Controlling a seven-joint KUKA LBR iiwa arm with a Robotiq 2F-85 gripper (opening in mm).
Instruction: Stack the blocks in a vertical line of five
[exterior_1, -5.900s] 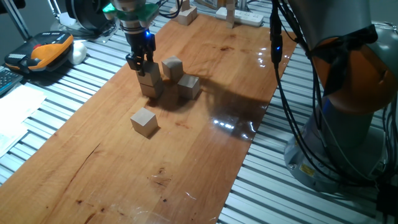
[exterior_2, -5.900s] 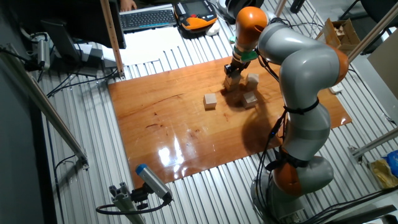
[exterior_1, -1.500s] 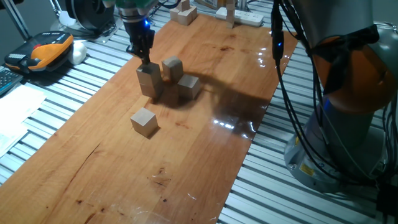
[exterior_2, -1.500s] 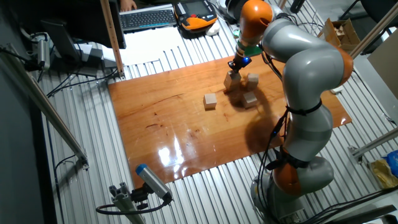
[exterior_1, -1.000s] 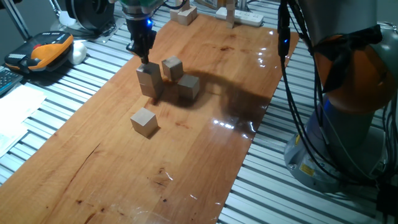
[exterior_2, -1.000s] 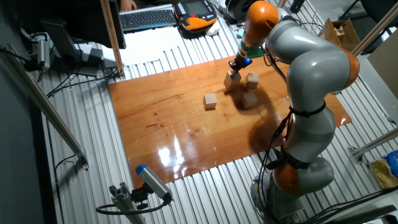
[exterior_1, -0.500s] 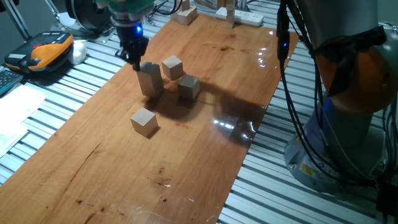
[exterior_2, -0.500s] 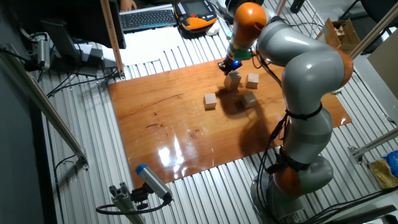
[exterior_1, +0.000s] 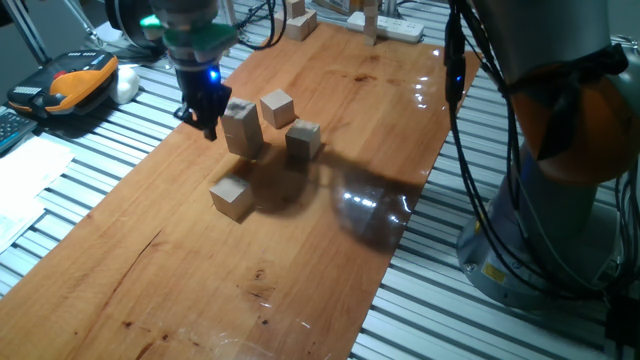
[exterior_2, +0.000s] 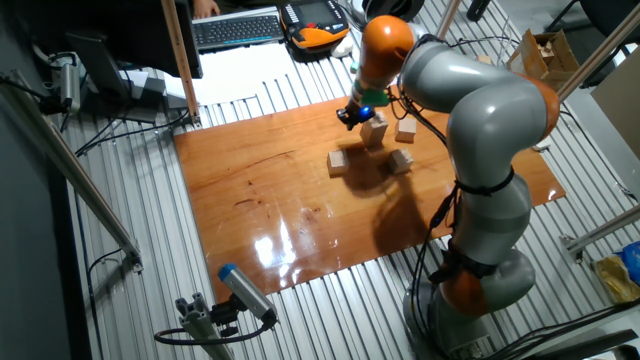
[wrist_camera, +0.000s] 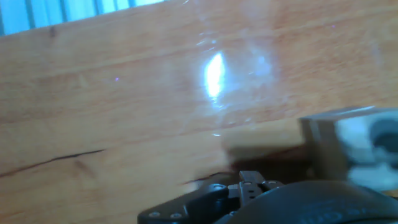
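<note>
Black-fingered gripper (exterior_1: 208, 124) hangs just left of a two-high stack of light-tan wooden cubes (exterior_1: 241, 128); whether its fingers are spread I cannot tell. Right of the stack sit two single cubes (exterior_1: 277, 107) (exterior_1: 303, 139); another (exterior_1: 231, 196) lies nearer on the wooden board (exterior_1: 300, 250).

Clutter around the wooden table (exterior_1: 330, 250)

A glossy brown board (exterior_2: 260, 190) lay on a table of ribbed metal slats (exterior_1: 440, 300) and caught bright glare. Off its left side in one fixed view sat an orange-and-black handheld unit (exterior_1: 65, 82), a white mouse (exterior_1: 125, 85) just beside it, and white paper (exterior_1: 25, 190) nearer the camera. A white power strip (exterior_1: 395, 28) lay at the far end. The other fixed view showed a keyboard (exterior_2: 238, 28) at the far edge, a cardboard box (exterior_2: 550, 55) to the right, and a blue-tipped camera (exterior_2: 245, 293) on a bracket in the foreground.
</note>
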